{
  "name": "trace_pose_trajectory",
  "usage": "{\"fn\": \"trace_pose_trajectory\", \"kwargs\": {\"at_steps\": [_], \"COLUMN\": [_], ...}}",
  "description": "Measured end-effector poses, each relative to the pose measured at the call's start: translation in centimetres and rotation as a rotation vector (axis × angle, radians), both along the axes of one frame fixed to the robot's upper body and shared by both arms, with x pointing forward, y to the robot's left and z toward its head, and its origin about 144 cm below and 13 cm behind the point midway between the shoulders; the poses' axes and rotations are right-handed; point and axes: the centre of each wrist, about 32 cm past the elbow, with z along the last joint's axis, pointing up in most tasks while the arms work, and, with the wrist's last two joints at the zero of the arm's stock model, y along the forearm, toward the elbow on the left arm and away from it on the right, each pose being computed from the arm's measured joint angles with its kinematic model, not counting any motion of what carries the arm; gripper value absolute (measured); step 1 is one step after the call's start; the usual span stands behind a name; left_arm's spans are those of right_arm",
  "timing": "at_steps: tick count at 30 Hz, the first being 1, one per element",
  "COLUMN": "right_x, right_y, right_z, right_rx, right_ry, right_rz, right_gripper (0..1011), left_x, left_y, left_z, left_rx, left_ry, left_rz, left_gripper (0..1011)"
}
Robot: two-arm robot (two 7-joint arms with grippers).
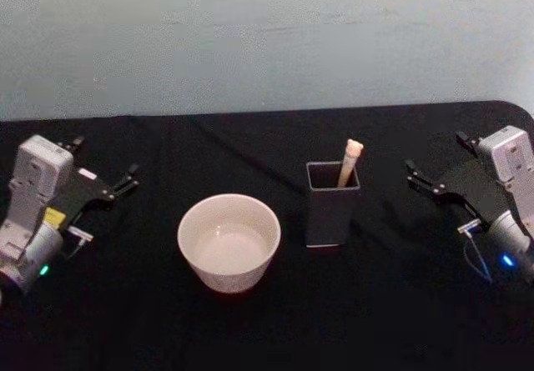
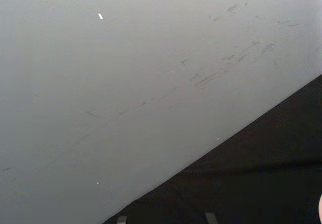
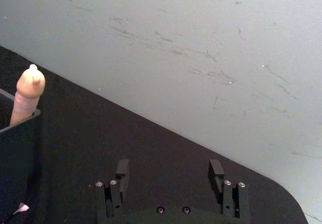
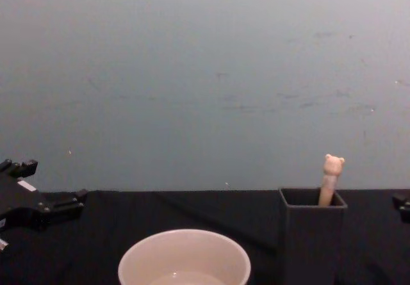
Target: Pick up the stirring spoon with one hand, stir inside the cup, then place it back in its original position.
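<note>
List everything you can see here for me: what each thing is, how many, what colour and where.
cup: one, cream-white, left of centre on the table.
holder: one, dark grey, square, just right of the cup.
stirring spoon: one, beige, bear-head top, standing in the holder.
table: one, black, under everything.
wall: one, pale blue-grey, behind the table.
left gripper: one, black, open, at the table's left side.
right gripper: one, black, open, at the table's right side.

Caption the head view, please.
Beige spoon in grey square holder beside round cream cup, between left gripper and right gripper.
</note>
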Motion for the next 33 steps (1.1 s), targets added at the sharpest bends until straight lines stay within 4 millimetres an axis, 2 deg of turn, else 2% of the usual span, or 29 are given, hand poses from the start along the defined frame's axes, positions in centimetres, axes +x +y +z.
{"fn": "trace_pose_trajectory", "kwargs": {"at_steps": [17,33], "right_x": [-0.3,-1.5], "right_y": [-0.1,-0.5], "right_z": [0.3,2.6], "right_rx": [0.030,0.296], "right_ry": [0.000,0.114], "right_rz": [0.023,0.276], "right_gripper": [1002,1003], "left_x": [0.0,0.0], "left_y": [0.0,0.0], "left_z": [0.0,0.0], "left_rx": [0.000,0.000], "left_ry": [0.000,0.000], "left_rz": [0.000,0.000], "left_gripper": [1002,1001]}}
